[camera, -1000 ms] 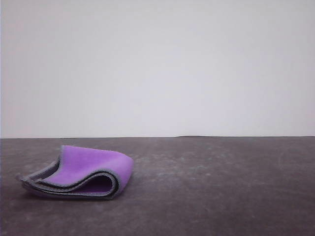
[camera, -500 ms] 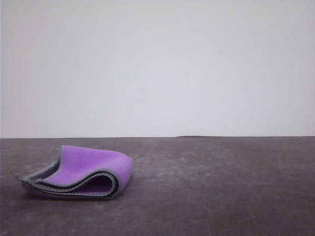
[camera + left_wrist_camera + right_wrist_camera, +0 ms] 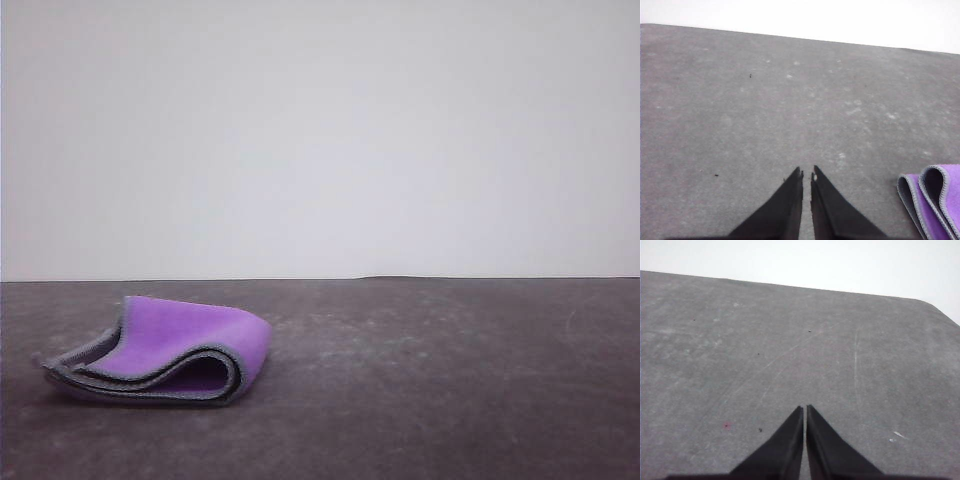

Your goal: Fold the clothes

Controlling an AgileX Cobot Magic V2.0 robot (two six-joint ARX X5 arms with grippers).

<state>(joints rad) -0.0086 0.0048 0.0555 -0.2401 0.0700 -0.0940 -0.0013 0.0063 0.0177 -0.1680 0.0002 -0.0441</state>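
Folded cloth (image 3: 165, 350) on table (image 3: 450, 380), front-left.

cloth (image 3: 932, 200) cut off at frame edge

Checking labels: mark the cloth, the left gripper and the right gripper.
cloth (image 3: 185, 330), front view, purple top face.
left gripper (image 3: 806, 175), left wrist view, between fingers.
right gripper (image 3: 804, 409), right wrist view, between fingers.

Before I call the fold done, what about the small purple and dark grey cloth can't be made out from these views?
- Small purple and dark grey cloth, front view: the low angle hides whether the layers' edges line up and hides its far side.
- Same cloth, left wrist view: the frame edge cuts off all but one corner.
- Left gripper and right gripper: their bodies are cut off by the frame edge.
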